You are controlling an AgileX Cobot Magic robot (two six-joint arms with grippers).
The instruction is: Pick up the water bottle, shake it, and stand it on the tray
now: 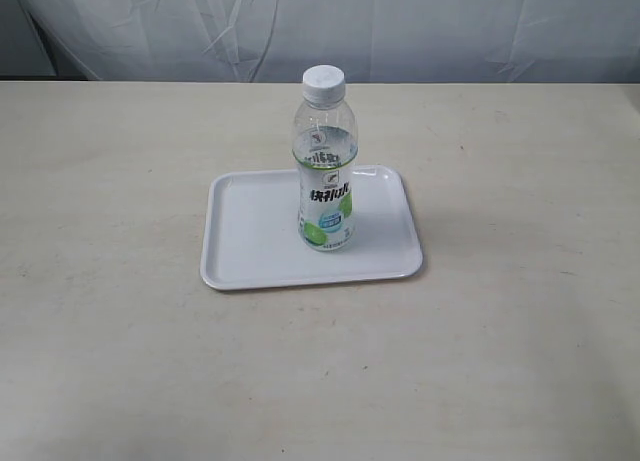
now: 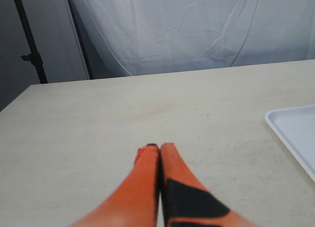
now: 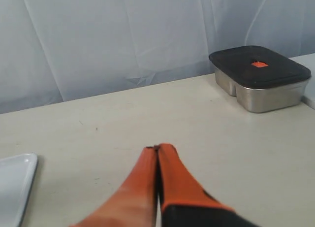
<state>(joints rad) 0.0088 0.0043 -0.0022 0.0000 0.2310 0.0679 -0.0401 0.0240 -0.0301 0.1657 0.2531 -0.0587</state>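
The table was big and pale, with small marks on its top. Behind it hung a white sheet full of folds. A thin black pole stood beside the sheet. A shiny metal box with a dark lid sat on the table. The light was soft.

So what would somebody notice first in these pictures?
The water bottle, standing upright with its white cap on, in the middle of the white tray. Next, the left gripper and right gripper, orange jaws shut, holding nothing. A dark-lidded metal box shows only in the right wrist view.
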